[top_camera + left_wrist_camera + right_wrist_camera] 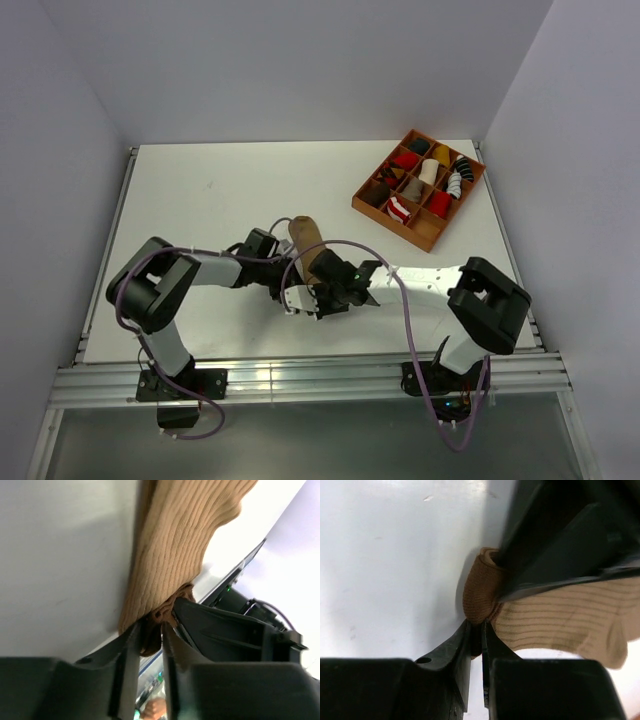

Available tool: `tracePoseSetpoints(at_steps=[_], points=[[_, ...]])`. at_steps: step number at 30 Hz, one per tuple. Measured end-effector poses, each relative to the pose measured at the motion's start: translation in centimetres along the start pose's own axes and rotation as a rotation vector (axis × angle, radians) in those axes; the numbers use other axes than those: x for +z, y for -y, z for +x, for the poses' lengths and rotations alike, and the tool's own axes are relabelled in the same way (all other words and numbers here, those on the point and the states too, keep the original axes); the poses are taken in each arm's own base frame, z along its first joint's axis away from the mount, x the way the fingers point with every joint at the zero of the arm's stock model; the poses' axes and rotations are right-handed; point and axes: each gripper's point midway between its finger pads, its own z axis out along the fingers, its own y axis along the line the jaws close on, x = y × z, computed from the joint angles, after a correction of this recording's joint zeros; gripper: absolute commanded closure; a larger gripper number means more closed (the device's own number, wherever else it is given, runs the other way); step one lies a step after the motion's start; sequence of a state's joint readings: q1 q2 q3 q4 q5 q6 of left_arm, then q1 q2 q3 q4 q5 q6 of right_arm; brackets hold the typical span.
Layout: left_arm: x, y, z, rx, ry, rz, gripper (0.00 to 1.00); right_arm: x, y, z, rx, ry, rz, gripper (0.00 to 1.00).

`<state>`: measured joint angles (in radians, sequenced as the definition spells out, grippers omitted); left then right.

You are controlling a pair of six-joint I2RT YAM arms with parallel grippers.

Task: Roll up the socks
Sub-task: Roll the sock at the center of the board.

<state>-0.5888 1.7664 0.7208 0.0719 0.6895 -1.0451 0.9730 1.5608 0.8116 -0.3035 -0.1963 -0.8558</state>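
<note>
One tan-brown sock (pixel 303 240) lies lengthwise on the white table, its ribbed leg (pixel 175 545) stretching away from the arms. Its near end is folded into a darker brown lump (pixel 481 592). My left gripper (pixel 150 632) has that lump between its fingers, which stand a narrow gap apart with fabric filling the gap. My right gripper (pixel 481 627) comes in from the other side and is shut on the lower edge of the same fold. Seen from above, both grippers (pixel 316 292) meet at the sock's near end. No other loose sock is in view.
A brown wooden divided tray (pixel 391 227) stands at the back right, holding several sock rolls in red, black, white and yellow. The two arms cross close together near the table's front edge, the right gripper's black body (pixel 225 630) right beside the left fingers.
</note>
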Motion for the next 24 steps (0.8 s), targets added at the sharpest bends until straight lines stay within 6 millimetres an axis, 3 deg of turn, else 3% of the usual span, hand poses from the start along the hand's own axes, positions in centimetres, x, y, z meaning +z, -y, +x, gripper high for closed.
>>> tracePoseSetpoints(at_steps=[6,12,19,24], points=[[-1.7,1.2,-2.1,0.033,0.168,0.042,0.66,-0.8,-1.5,0.1,0.064,0.022,-0.132,0.92],[-3.4,2.5,-4.1,0.089,0.336,0.077,0.73,-1.3,-1.7,0.0,0.168,0.039,-0.284,0.91],[-5.7,2.0,-4.7,0.139,0.518,0.122,0.82,-2.5,1.5,-0.4,0.361,0.12,-0.481,0.91],[-6.7,1.6,-4.7,0.18,0.6,0.142,0.85,-2.5,2.9,0.6,0.5,0.157,-0.628,0.9]])
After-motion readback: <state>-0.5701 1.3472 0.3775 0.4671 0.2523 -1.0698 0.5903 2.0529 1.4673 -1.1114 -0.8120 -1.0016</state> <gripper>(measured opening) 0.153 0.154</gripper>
